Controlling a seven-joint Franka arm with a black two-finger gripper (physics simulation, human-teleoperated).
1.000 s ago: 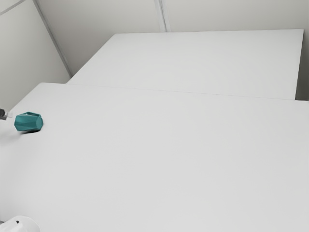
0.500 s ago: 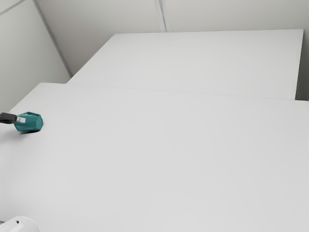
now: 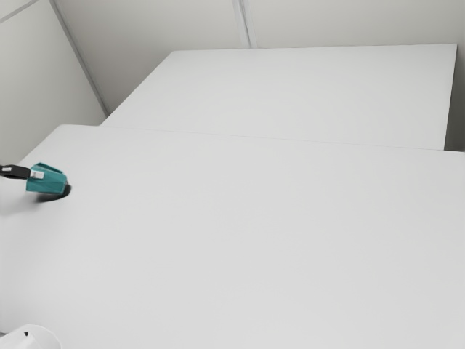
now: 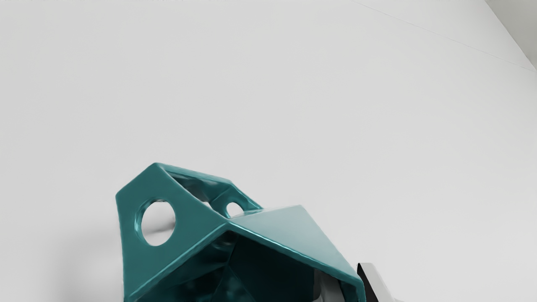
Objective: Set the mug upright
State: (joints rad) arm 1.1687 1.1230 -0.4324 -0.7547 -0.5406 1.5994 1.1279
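Mug, exterior view: The teal mug (image 3: 48, 179) lies tilted at nine o'clock over the white bench (image 3: 254, 240), its base toward four o'clock and its mouth toward the tool (image 3: 36, 174).
Shadow, exterior view: A dark patch (image 3: 56, 195) spreads below the mug, which appears raised off the surface, though any contact at its lowest edge cannot be made out.
Tool, exterior view: The black gripping end reaches in from nine o'clock and meets the mug at its mouth end.
Grip, wrist view: The tool clasps the mug by its wall, one finger (image 4: 329, 287) inside the mouth, the other (image 4: 373, 277) against the outside.
Handle, wrist view: With the clasped wall taken as twelve o'clock on the rim (image 4: 293, 254), the pierced handle (image 4: 195, 222) stands between eight and nine, away from both fingers.
Step in hand: Righting the held mug, by all appearances; it is not upright.
Next move: Keep the pinch, swing the mouth toward twelve and the base toward six, then lower it flat before letting go. A thin, one-sided hold could let the mug pivot.
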